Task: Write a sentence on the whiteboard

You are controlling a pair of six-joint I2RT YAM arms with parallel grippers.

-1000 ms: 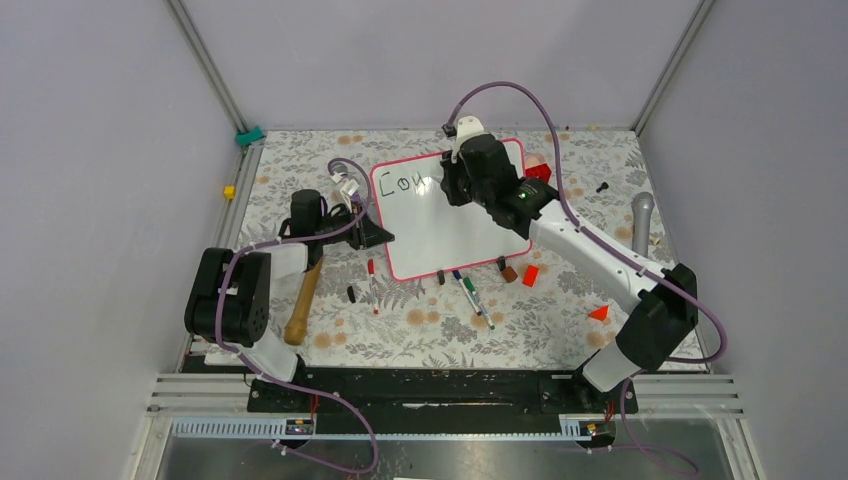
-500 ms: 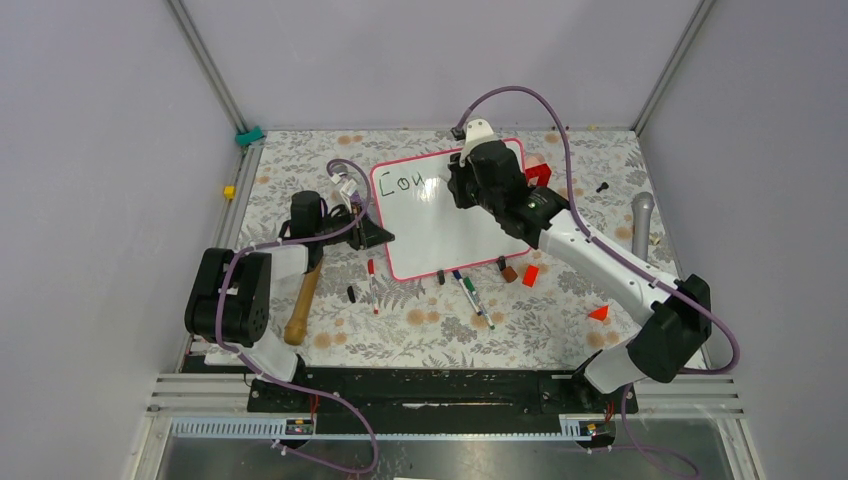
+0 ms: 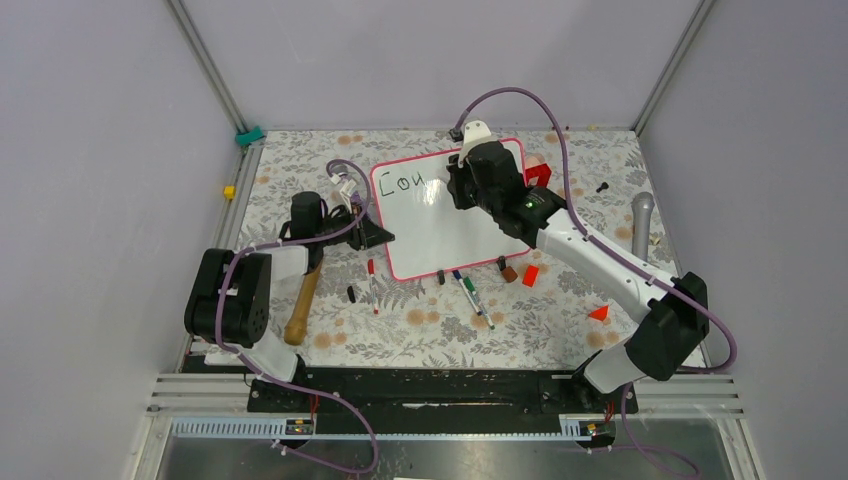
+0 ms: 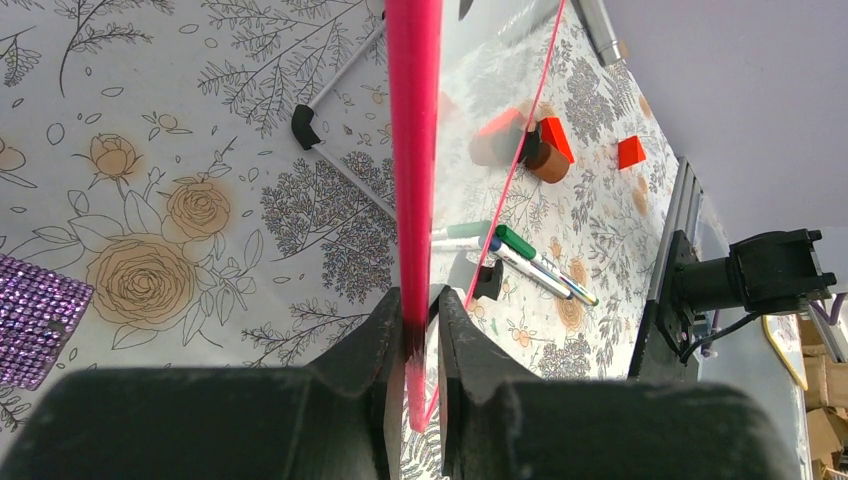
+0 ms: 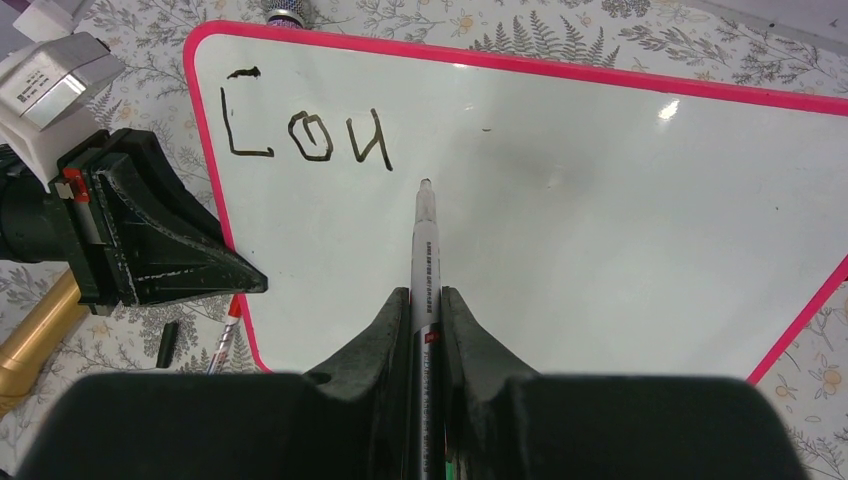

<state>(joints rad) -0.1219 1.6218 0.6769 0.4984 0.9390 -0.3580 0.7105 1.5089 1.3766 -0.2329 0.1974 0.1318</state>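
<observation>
Clamped tight in the right gripper (image 5: 425,300): a white marker (image 5: 426,235), tip pointing to 12 o'clock over the whiteboard (image 5: 600,230). Just at 10 o'clock of that tip, the sentence (image 5: 308,135) (only "Cou" so far). Pinched in the left gripper (image 4: 412,315): the board's pink frame, at its 8 o'clock edge seen from above.

The whiteboard (image 5: 600,200) was noted as glossy white, framed in pink-red. The lettering (image 5: 310,135) was seen in black. The table (image 3: 420,325) was covered in a grey leaf-and-flower print with tan roses. Red blocks (image 3: 530,275) and a white-barrelled marker (image 5: 427,250) were recorded.
</observation>
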